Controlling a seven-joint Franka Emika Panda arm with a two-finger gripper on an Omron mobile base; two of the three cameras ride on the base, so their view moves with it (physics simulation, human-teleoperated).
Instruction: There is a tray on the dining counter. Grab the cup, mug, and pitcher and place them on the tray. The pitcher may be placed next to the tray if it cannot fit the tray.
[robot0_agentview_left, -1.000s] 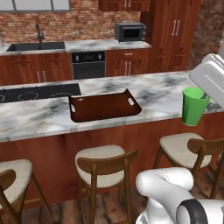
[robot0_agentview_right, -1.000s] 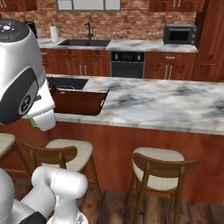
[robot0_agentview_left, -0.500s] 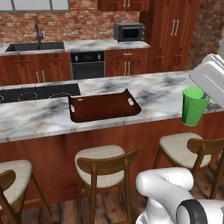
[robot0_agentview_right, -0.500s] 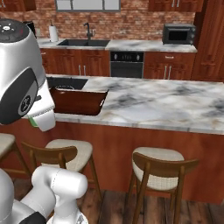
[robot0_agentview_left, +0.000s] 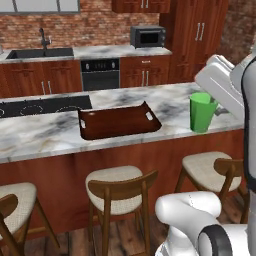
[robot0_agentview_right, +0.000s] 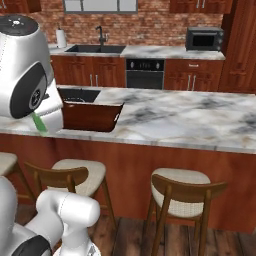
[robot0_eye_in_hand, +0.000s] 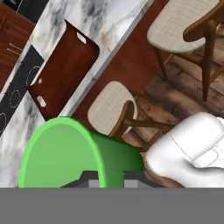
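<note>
My gripper (robot0_eye_in_hand: 107, 180) is shut on the bright green cup (robot0_eye_in_hand: 61, 153), which looms large at the bottom of the hand view. In the left base view the cup (robot0_agentview_left: 202, 112) hangs upright over the front edge of the dining counter (robot0_agentview_left: 170, 102), to the right of the tray (robot0_agentview_left: 120, 121). The dark reddish-brown tray (robot0_eye_in_hand: 65, 68) lies empty on the marble, apart from the cup. From the right base view the tray (robot0_agentview_right: 90, 116) sits just past my arm, and a sliver of the cup (robot0_agentview_right: 39, 122) shows behind it. The mug and the pitcher are out of view.
Wooden bar stools (robot0_agentview_left: 117, 182) (robot0_agentview_left: 212, 170) stand below the counter's front edge. A black cooktop (robot0_agentview_left: 45, 106) lies left of the tray. The far wall holds a sink (robot0_agentview_left: 40, 52), an oven (robot0_agentview_left: 100, 72) and a microwave (robot0_agentview_left: 148, 36).
In the left base view my hand has carried the green cup to the left, toward the tray. The grip has not changed and the tray has stayed put.
</note>
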